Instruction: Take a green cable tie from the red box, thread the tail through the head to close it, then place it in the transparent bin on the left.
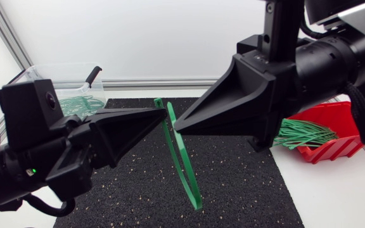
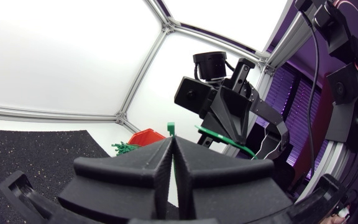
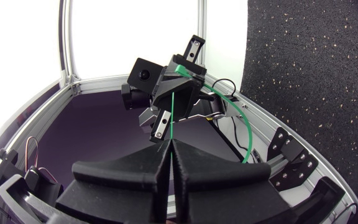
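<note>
A green cable tie [image 1: 184, 166] hangs in a long bow above the black mat [image 1: 233, 171]. My left gripper [image 1: 162, 117] is shut on it just below its head [image 1: 159, 102], which pokes out past the fingertips [image 2: 171, 129]. My right gripper [image 1: 177, 126] meets it tip to tip and is shut on the other strand. In the right wrist view the tie [image 3: 174, 115] bows out to the right between my right gripper [image 3: 171, 143] and the left one [image 3: 178, 84]. Whether the tail passes through the head is hidden. The red box [image 1: 338, 120] holds several green ties [image 1: 304, 134].
The transparent bin [image 1: 40, 73] stands at the back left with closed green ties [image 1: 81, 101] inside. The red box sits at the right, off the mat's edge. Both arms hover close together over the mat's middle.
</note>
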You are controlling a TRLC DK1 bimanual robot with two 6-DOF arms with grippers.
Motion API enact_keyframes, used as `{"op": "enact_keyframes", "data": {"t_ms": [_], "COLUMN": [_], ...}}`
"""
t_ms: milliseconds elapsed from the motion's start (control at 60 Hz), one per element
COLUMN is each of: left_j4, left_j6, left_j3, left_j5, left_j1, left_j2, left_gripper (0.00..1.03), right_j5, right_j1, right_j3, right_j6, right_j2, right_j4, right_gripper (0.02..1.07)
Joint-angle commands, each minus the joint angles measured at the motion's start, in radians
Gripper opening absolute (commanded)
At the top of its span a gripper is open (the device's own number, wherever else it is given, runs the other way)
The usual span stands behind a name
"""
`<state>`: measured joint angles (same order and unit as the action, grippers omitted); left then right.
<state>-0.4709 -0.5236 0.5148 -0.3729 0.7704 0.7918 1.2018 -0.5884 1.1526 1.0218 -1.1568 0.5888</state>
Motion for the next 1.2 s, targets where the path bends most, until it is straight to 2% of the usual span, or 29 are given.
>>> {"op": "enact_keyframes", "data": {"t_ms": [0,417,667,1183], "left_j4": [-0.008,0.008,0.054,0.054], "left_j6": [-0.018,0.030,0.033,0.027], "left_j3": [0.013,0.062,0.096,0.116], "left_j5": [0.019,0.164,0.183,0.201], "left_j1": [0.027,0.182,0.185,0.208], "left_j2": [-0.008,0.018,-0.012,-0.011], "left_gripper": [0.04,0.04,0.04,0.04], "right_j5": [-0.008,-0.015,-0.016,-0.025], "right_j1": [-0.013,-0.021,-0.024,-0.054], "right_j3": [-0.005,-0.048,-0.047,0.006], "right_j6": [0.027,0.027,0.027,0.027], "right_j2": [0.048,0.111,0.134,0.112], "right_j4": [0.022,0.029,0.029,0.054], "right_gripper": [0.08,0.08,0.08,0.08]}}
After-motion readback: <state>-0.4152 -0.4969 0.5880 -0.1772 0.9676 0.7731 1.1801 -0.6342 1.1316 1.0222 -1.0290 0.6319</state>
